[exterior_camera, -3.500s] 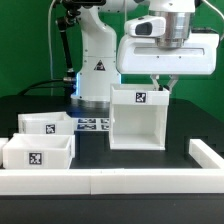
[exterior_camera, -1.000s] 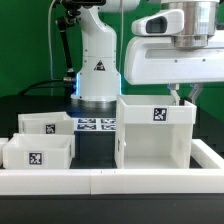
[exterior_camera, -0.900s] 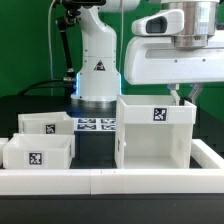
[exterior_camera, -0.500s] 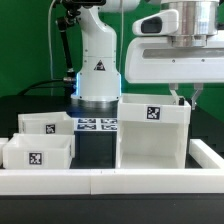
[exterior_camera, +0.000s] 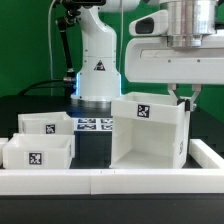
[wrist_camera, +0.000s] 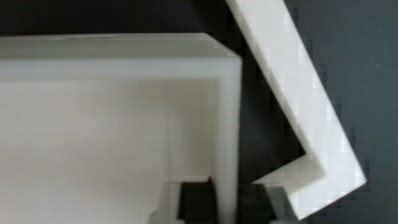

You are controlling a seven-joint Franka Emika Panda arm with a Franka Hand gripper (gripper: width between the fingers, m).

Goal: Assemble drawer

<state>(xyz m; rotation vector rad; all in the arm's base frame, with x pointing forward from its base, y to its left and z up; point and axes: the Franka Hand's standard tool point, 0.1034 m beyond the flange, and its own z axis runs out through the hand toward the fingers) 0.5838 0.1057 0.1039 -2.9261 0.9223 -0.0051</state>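
The tall white drawer shell (exterior_camera: 148, 132) stands on the black table at the exterior view's right, its open front towards the camera and a marker tag on its top edge. My gripper (exterior_camera: 184, 98) is shut on the top of the shell's right side wall. In the wrist view my gripper (wrist_camera: 237, 202) has a dark finger on each side of the thin white wall (wrist_camera: 237, 130). Two small open-top trays stand at the exterior view's left: one farther back (exterior_camera: 42, 124), one nearer (exterior_camera: 38, 152).
A long low white rail (exterior_camera: 110, 180) runs along the front and turns back at the exterior view's right (exterior_camera: 210, 156), close to the shell; it shows in the wrist view (wrist_camera: 285, 80). The marker board (exterior_camera: 95, 125) lies behind the trays. The robot base (exterior_camera: 98, 60) stands at the back.
The shell, held in my gripper, went from the middle to the exterior view's right, nearer the front rail. In the last second it has turned slightly, its top edge now slanted.
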